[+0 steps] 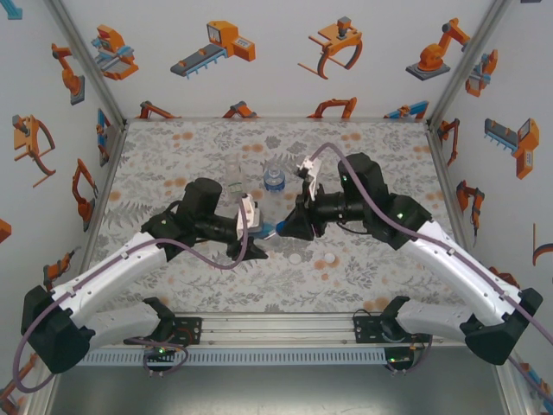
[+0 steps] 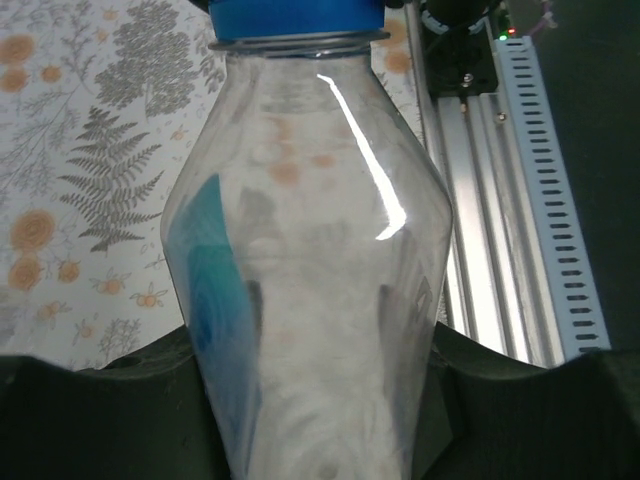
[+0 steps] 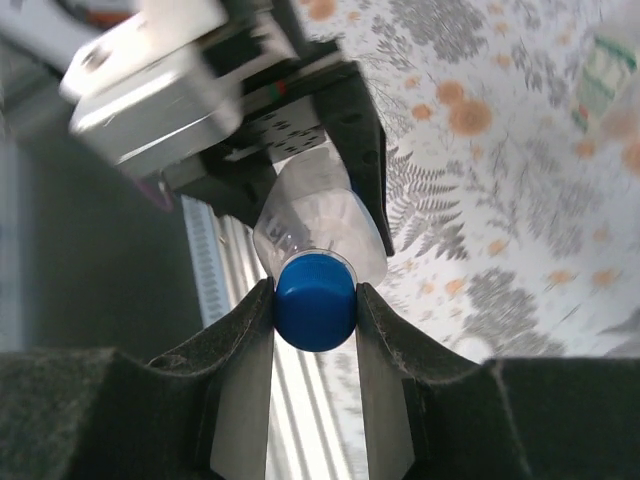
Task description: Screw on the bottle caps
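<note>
My left gripper (image 1: 257,232) (image 2: 315,345) is shut on the body of a small clear bottle (image 2: 310,230) with a blue patch on its side, holding it roughly level above the table. A blue cap (image 3: 315,302) (image 2: 295,15) sits on the bottle's neck (image 3: 320,225). My right gripper (image 1: 285,228) (image 3: 315,300) faces the left one and is shut on that cap, a finger pressed to each side. Two white caps (image 1: 295,258) (image 1: 328,258) lie on the table just in front of the grippers. A tall narrow bottle (image 1: 235,177) and a blue-labelled bottle (image 1: 274,179) stand upright behind them.
The flowered table mat (image 1: 173,164) runs back to printed walls on three sides. A metal rail (image 1: 276,333) (image 2: 500,220) with both arm bases runs along the near edge.
</note>
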Controlling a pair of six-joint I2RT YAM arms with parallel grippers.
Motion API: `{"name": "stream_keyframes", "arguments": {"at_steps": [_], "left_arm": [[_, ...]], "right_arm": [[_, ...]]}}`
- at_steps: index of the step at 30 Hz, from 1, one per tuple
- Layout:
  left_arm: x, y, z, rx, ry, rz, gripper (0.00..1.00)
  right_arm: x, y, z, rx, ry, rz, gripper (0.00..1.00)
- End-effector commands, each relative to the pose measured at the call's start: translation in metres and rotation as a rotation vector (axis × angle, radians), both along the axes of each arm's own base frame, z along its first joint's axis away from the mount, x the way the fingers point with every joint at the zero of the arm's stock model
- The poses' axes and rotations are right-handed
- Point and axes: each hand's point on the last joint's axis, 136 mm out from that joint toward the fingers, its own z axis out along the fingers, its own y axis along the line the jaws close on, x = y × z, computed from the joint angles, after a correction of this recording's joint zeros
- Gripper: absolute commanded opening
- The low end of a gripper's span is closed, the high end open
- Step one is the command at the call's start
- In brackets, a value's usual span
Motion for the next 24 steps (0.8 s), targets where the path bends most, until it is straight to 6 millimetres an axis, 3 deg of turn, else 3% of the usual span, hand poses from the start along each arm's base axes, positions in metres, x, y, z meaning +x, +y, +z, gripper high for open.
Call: {"name": "stream_keyframes", "arguments": {"at_steps": [1, 5, 9, 12, 14, 17, 21, 24], "left_arm": [[0.013, -0.008, 0.017, -0.057, -0.091, 0.029, 0.0], [0.024, -0.009, 0.015, -0.049, -0.12, 0.076, 0.0], [0.026, -0.01, 0.016, -0.047, -0.123, 0.082, 0.0], [0.026, -0.01, 0.016, -0.05, -0.121, 0.083, 0.0], [0.024, -0.008, 0.015, -0.046, -0.118, 0.083, 0.0], [0.022, -0.007, 0.014, -0.04, -0.115, 0.081, 0.0], [0.019, -0.004, 0.017, -0.044, -0.112, 0.079, 0.0], [0.015, -0.003, 0.018, -0.047, -0.101, 0.065, 0.0]], "right_arm": [[0.045, -0.013, -0.016, 0.051, 0.364, -0.437, 0.0], [0.056, -0.021, -0.048, 0.1, 0.748, -0.706, 0.0], [0.06, -0.003, -0.051, 0.199, 0.881, -0.682, 0.0], [0.062, -0.006, -0.043, 0.175, 0.806, -0.68, 0.02], [0.063, -0.008, -0.03, 0.166, 0.717, -0.65, 0.29], [0.063, -0.013, -0.011, 0.148, 0.568, -0.607, 0.5], [0.06, -0.019, 0.015, 0.11, 0.327, -0.515, 0.61], [0.052, -0.02, 0.033, 0.062, 0.155, -0.417, 0.61]]}}
